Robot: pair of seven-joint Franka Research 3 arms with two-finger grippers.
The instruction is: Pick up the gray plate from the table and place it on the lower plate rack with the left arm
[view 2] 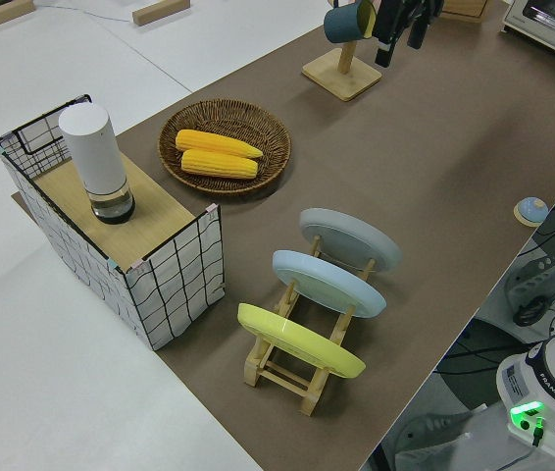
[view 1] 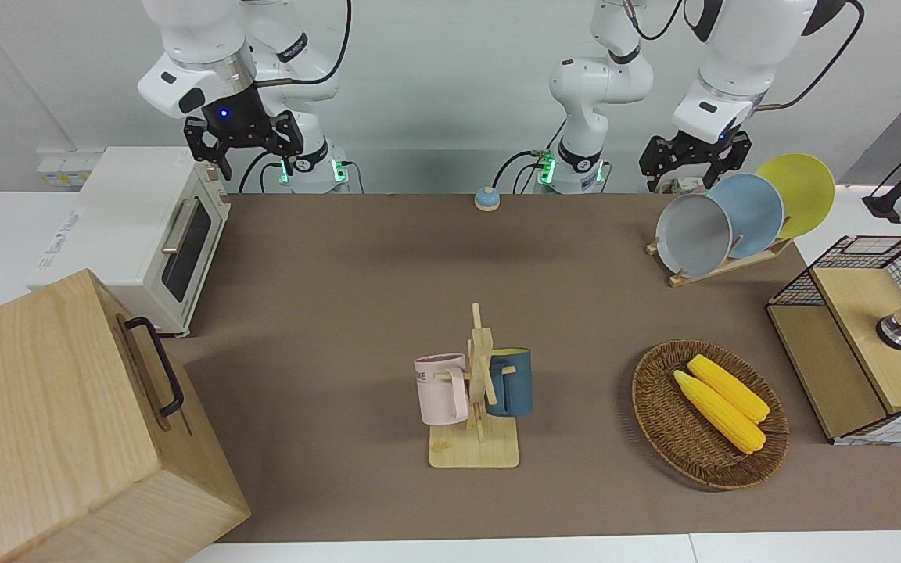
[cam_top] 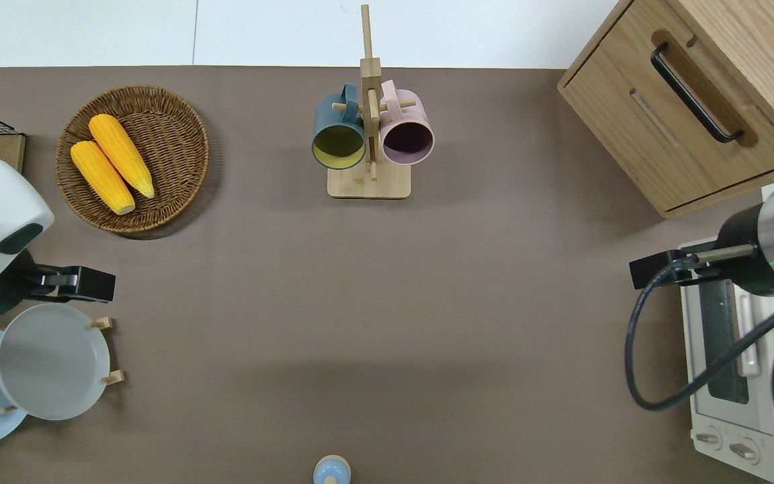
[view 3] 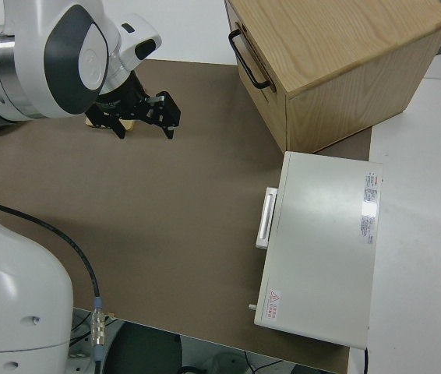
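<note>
The gray plate [view 1: 691, 236] stands tilted in the end slot of the lower plate rack [view 1: 720, 267], at the left arm's end of the table. It also shows in the overhead view [cam_top: 51, 361] and the left side view [view 2: 349, 238]. My left gripper [view 1: 694, 160] is open and empty, raised clear of the plate's top rim. In the overhead view it [cam_top: 81, 284] is over the table just farther from the robots than the plate. My right gripper [view 1: 243, 148] is open, empty and parked.
A light-blue plate [view 1: 748, 215] and a yellow plate [view 1: 798, 191] fill the rack's other slots. A wicker basket [view 1: 658, 414] with two corn cobs, a wire basket [view 1: 865, 336], a mug stand [view 1: 475, 407], a toaster oven [view 1: 145, 234], a wooden cabinet [view 1: 67, 422] and a small bell [view 1: 486, 199] stand around.
</note>
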